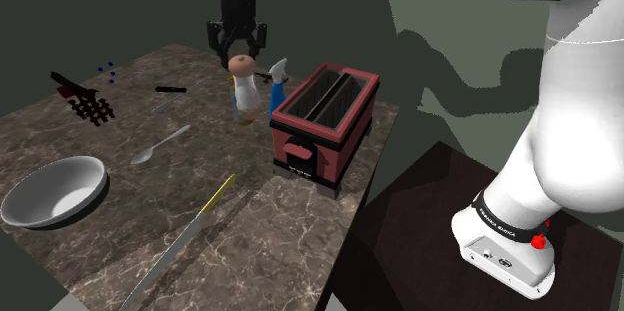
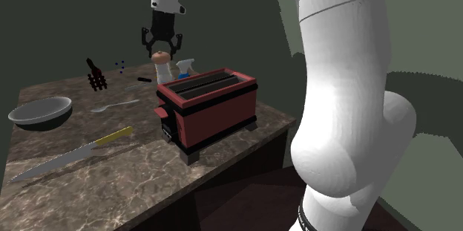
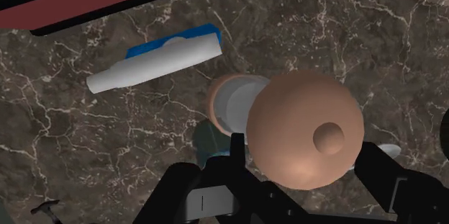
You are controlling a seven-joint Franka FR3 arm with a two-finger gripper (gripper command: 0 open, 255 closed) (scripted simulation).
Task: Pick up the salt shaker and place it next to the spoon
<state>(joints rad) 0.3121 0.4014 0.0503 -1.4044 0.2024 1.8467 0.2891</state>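
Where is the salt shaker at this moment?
The salt shaker stands at the table's far side in the shoulder view, just left of the blue spray bottle and red toaster, under the gripper.

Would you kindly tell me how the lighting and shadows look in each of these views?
Shoulder view: the arm throws a broad soft shadow on the wall behind the toaster. Second exterior view: dim overall, no glare on the countertop. Wrist view: the salt shaker is evenly lit.
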